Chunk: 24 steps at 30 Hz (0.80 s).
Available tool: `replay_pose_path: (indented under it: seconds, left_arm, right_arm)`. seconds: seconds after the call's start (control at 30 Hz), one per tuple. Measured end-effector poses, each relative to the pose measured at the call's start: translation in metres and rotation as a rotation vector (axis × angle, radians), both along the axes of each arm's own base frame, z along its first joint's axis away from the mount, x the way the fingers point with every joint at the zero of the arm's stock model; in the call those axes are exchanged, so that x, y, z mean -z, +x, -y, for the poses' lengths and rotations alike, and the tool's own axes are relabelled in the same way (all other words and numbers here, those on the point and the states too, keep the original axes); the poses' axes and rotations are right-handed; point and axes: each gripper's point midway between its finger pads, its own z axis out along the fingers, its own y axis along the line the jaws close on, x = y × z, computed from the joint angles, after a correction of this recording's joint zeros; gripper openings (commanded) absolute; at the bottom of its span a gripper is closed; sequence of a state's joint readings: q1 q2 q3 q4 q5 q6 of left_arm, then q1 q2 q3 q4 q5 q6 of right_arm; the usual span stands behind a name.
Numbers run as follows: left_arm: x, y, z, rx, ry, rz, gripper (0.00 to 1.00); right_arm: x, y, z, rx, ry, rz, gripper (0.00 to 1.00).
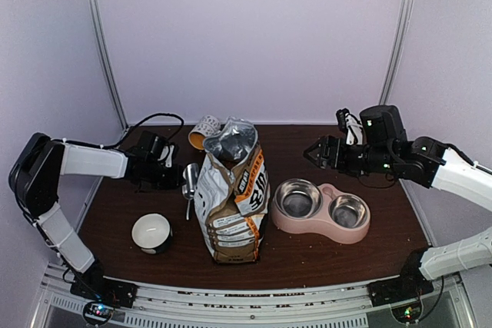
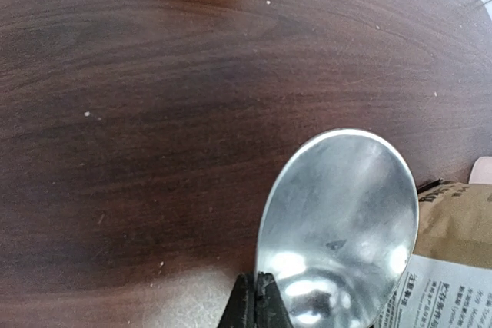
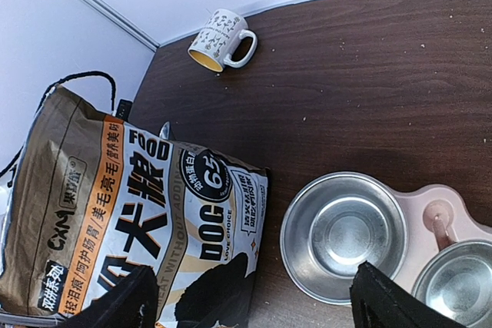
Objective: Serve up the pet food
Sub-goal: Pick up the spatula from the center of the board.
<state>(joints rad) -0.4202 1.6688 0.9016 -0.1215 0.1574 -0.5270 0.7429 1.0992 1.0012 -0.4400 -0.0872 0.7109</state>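
Note:
No kibble shows; it is hidden from every view. The tan, orange and black food bag stands mid-table with its top open. It also shows in the right wrist view. My left gripper is left of the bag, shut on an empty metal scoop. In the left wrist view the gripper pinches the scoop just above the wood. My right gripper is open and empty, above the pink double bowl. Its fingers straddle the bag's corner and the empty left steel cup.
A small white bowl sits at the front left. A patterned mug lies on its side behind the bag, also in the right wrist view. A black cable runs along the back left. Walls enclose the table.

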Motion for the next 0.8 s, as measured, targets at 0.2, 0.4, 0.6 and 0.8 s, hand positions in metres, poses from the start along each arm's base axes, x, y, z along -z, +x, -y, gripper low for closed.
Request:
replay_pose_path:
  seconds: [0.2,0.4,0.6,0.8]
  left_arm:
    - [-0.021,-0.012,-0.009,-0.063,-0.041,0.031,0.00]
    - [-0.071,-0.020,-0.014,-0.127,-0.144,0.118,0.00]
    - [-0.134,-0.031,-0.028,-0.188,-0.221,0.242,0.00]
    - [-0.207,-0.051,-0.036,-0.211,-0.292,0.372,0.00]
  right_arm:
    - [0.000,0.001,0.001,0.005,-0.002,0.001,0.88]
    - [0.000,0.001,0.001,0.006,-0.004,0.002,0.88]
    - [-0.005,0.001,-0.001,-0.003,0.007,0.011,0.87]
    - [-0.031,0.000,-0.011,-0.048,0.072,0.054,0.86]
